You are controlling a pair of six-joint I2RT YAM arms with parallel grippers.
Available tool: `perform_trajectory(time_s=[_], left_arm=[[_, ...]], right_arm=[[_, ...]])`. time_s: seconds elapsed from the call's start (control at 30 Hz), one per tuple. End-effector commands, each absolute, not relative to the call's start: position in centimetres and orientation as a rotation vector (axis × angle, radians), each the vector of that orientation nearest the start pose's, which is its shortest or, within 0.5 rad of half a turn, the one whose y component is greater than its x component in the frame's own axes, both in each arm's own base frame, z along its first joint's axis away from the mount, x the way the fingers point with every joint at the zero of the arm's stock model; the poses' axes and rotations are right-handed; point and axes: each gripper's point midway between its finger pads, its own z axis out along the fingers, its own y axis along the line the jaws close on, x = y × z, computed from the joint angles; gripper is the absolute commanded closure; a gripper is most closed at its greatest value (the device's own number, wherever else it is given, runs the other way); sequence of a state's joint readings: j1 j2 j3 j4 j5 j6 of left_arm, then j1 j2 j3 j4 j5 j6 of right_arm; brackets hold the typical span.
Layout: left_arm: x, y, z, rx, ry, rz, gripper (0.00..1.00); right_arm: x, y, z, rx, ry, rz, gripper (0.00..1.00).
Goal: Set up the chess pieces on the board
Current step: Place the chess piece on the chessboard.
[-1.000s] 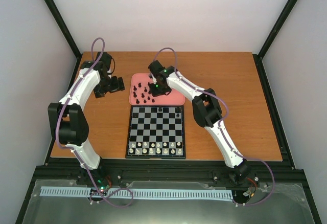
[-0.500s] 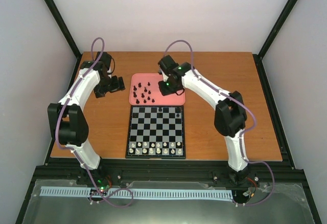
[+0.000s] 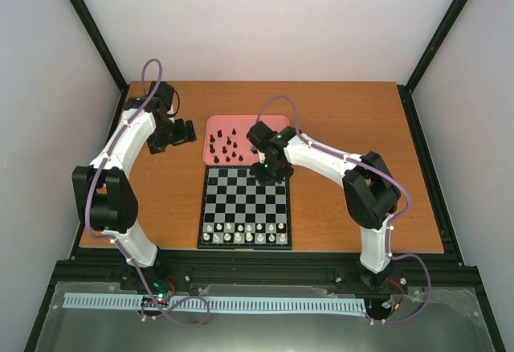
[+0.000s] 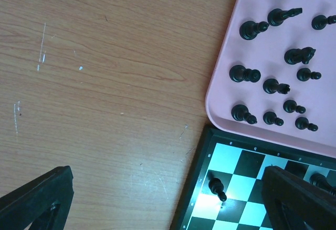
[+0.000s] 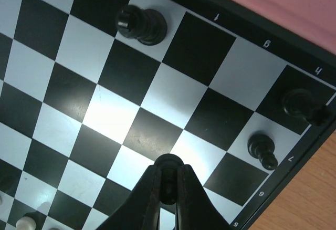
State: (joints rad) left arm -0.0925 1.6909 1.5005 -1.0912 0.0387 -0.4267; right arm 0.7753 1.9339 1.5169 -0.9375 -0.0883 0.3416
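Right jaws clamp a black piece (image 5: 168,177) above the board (image 3: 245,207); left jaws gape. Tray (image 3: 245,122) at twelve o'clock holds black pieces (image 3: 227,145).

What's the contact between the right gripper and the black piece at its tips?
Touching. In the right wrist view the right gripper pinches the black piece from both sides, with no gap showing.

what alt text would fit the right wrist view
The right pincer, shut on a small black chess piece, hangs over the chequered board. Three other black pieces stand along the board's rim near the pink tray.
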Motion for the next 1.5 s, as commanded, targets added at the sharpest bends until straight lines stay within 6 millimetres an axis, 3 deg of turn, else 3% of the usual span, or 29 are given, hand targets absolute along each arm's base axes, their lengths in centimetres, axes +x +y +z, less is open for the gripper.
perform_trajectory(time_s=[0.0,0.5,1.47], left_arm=[[37.4,-4.4,16.6,-0.479,2.783,-0.196,0.0],[37.2,-4.2,16.3,-0.476,2.789,-0.177,0.0],[37.5,-4.3,15.4,-0.479,2.808,-0.174,0.0]], right_arm=[[29.3,30.4,7.9,-0.595,2.892,0.306,0.96],[30.8,28.8,5.6,-0.553,2.948,0.246,0.95],[30.9,29.0,4.1,-0.601,2.993,0.257,0.92]])
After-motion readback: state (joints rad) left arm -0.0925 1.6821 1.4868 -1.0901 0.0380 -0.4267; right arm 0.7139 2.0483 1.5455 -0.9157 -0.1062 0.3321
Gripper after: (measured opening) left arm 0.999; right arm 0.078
